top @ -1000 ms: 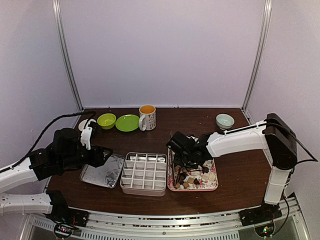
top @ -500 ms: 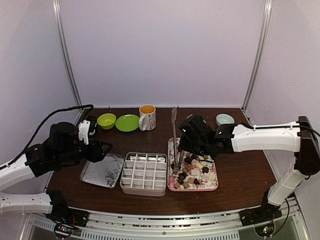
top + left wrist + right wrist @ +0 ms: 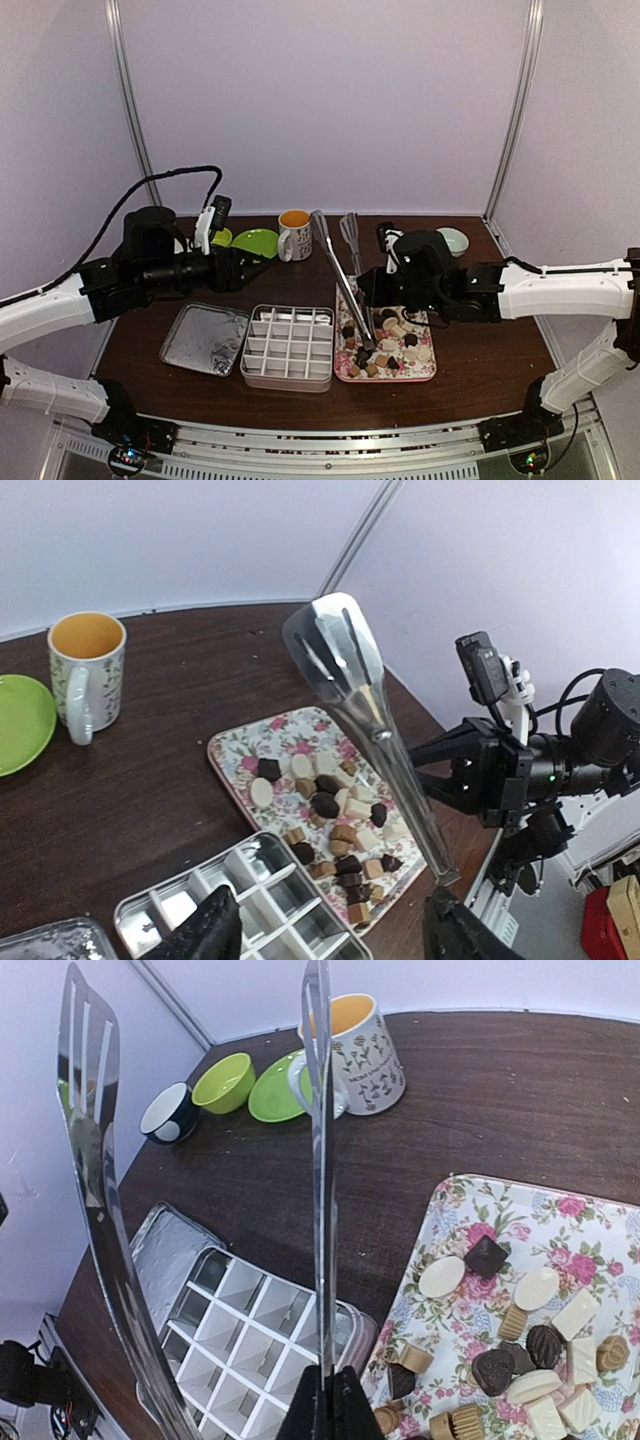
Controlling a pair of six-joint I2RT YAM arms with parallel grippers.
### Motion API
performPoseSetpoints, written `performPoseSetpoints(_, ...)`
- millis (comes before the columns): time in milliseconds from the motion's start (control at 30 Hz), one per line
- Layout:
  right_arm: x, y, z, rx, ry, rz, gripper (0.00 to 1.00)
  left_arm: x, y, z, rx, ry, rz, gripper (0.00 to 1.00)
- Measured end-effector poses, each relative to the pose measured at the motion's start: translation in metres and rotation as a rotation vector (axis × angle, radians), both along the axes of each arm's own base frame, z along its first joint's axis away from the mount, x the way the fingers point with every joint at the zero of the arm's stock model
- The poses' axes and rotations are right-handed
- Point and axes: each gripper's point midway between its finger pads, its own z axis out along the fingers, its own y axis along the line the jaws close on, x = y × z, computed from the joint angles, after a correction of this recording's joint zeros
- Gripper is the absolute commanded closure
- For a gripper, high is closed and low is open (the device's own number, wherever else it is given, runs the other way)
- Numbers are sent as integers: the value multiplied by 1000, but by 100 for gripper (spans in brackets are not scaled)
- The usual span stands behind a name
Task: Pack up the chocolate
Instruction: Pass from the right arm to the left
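Right gripper [image 3: 325, 1415] clamped shut on one arm of tongs, now lifted off floral tray [image 3: 341, 376]; blades splayed, empty, above its left edge. Left gripper [image 3: 330, 935] swung in from left of tray, fingers spread wide, holding nothing. Chocolate [image 3: 392, 338] all on tray; divided box [image 3: 289, 346] just left of tray unfilled. Likely a tongs handover; nothing packed yet.

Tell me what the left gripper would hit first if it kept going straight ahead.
Probably the metal tongs the right gripper holds raised, standing across the left gripper's line. Depth is unclear; it might pass beside them toward the floral tray.
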Motion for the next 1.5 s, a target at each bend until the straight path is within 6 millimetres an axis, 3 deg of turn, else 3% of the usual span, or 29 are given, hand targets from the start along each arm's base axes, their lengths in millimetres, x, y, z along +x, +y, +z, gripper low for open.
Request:
performPoseSetpoints(200, -15, 19, 21, 57, -42, 158, 100, 4, -39, 4, -115, 53, -116, 31)
performPoseSetpoints(333, -26, 31, 42, 134, -71, 247, 100, 3, -57, 19, -219, 57, -189, 31)
performPoseSetpoints(433, -34, 39, 55, 192, -84, 311, 100, 1, -65, 33, -291, 49, -231, 35)
performPoseSetpoints(567, -46, 50, 68, 254, -92, 397, 100, -1, -72, 46, -345, 38, -272, 33)
performPoseSetpoints(1000, -79, 69, 98, 411, -72, 597, 100, -5, -81, 60, -418, 19, -334, 37)
performPoseSetpoints(1167, -87, 73, 106, 457, -63, 646, 100, -6, -82, 66, -443, 11, -348, 58)
performPoseSetpoints(1367, -85, 76, 107, 463, -55, 654, 99, -8, -84, 73, -463, 4, -364, 78)
performPoseSetpoints(1500, -85, 77, 108, 461, -60, 658, 92, -8, -84, 72, -470, 20, -366, 84)
